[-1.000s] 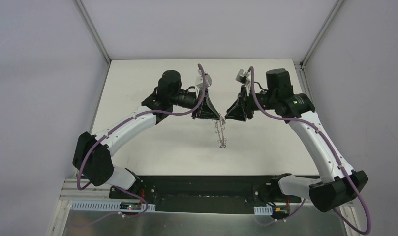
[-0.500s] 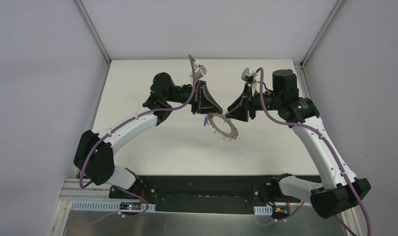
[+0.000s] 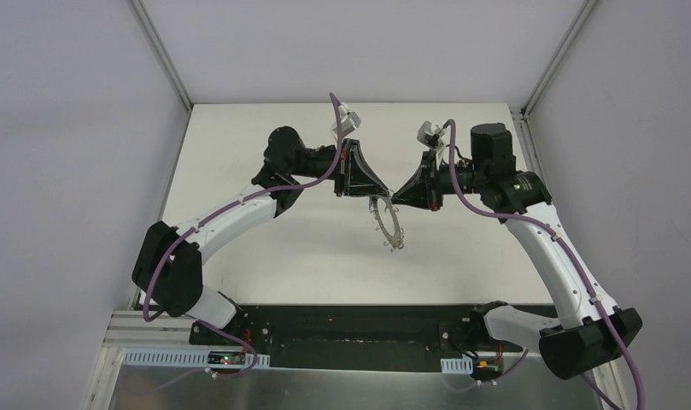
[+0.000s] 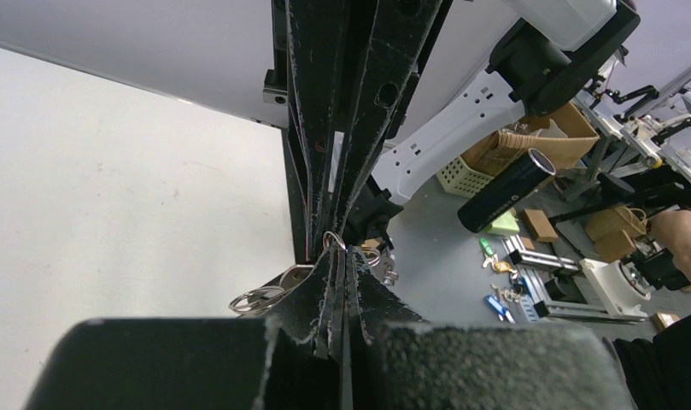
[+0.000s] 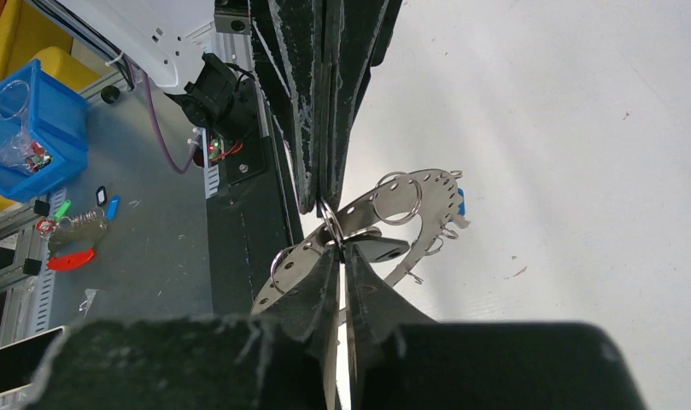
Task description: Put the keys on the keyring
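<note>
The flat grey metal keyring [image 5: 431, 192] hangs under the left gripper [image 4: 342, 260] and right gripper [image 5: 340, 256], both pinched on its top

**Top view.** The left gripper [image 3: 377, 197] and right gripper [image 3: 394, 202] meet tip to tip over the middle of the table [image 3: 239, 171]. The keyring [image 3: 387, 224] is caught at its upper rim between both pairs of tips. It hangs below them, toward the arm bases.

**Right wrist view.** The ring's plate runs out to either side of the right gripper's tips. A small ring [image 5: 381, 249] lies against the plate just beside those tips. Another small ring [image 5: 459, 202] sits at the plate's outer edge, well away from them.

**Left wrist view.** The plate emerges on one side of the left gripper's tips, with the opposing fingers [image 4: 325, 102] directly ahead.
</note>
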You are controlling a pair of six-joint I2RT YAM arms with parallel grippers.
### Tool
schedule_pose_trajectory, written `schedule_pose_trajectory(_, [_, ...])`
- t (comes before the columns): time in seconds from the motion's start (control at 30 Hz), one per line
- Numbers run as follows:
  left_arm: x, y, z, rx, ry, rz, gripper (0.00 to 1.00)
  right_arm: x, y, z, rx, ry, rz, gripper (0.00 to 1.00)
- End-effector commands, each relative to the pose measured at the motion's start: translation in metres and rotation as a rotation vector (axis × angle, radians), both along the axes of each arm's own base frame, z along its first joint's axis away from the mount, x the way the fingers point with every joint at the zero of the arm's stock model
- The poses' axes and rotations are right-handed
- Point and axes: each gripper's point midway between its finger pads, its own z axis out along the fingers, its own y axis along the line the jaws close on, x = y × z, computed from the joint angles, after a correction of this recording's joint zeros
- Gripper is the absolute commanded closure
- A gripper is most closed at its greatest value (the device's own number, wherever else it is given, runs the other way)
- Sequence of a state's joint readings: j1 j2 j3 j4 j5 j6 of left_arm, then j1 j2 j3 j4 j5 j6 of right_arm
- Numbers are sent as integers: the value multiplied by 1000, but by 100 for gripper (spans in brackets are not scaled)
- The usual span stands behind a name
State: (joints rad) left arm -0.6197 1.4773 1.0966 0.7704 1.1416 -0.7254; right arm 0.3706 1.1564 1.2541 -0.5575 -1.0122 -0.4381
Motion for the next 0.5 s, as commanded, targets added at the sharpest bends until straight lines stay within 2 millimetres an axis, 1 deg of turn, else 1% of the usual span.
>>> schedule_pose_trajectory(0.0, [6, 1, 23, -73, -50, 24, 100, -4, 0, 5, 20, -38, 21, 92])
schedule_pose_trajectory(0.13, [7, 0, 18, -65, -42, 24, 100, -2, 0, 10, 23, -49, 12, 79])
schedule_pose_trajectory(0.2, [8, 0, 15, -56, -37, 26, 100, -1, 1, 14, 29, -53, 12, 75])
schedule_pose_trajectory(0.37, [9, -1, 11, -50, -35, 26, 100, -1, 1, 19, 36, -57, 17, 73])
schedule_pose_trajectory(0.47, [9, -1, 12, -50, -36, 24, 100, -1, 3, 18, 40, -47, 22, 75])
